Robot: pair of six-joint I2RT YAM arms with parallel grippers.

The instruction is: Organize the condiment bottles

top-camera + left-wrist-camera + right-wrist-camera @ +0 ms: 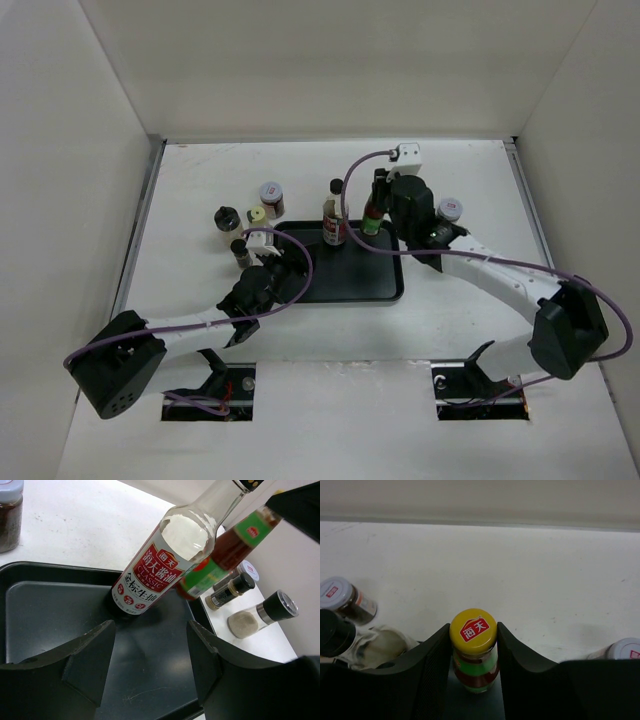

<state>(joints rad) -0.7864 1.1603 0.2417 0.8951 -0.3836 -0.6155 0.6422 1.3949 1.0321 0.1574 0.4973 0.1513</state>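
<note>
The left hand (151,627) is held about half open over the black tray (45,605), with nothing between its fingers. The upright soy sauce bottle (157,570) lies just ahead, toward the upper right of that view. Further right, the yellow-capped bottle (474,667), its axis vertical, is clamped below the cap by the right hand (473,630). Its base is hidden, so contact with the tray cannot be told.
</note>
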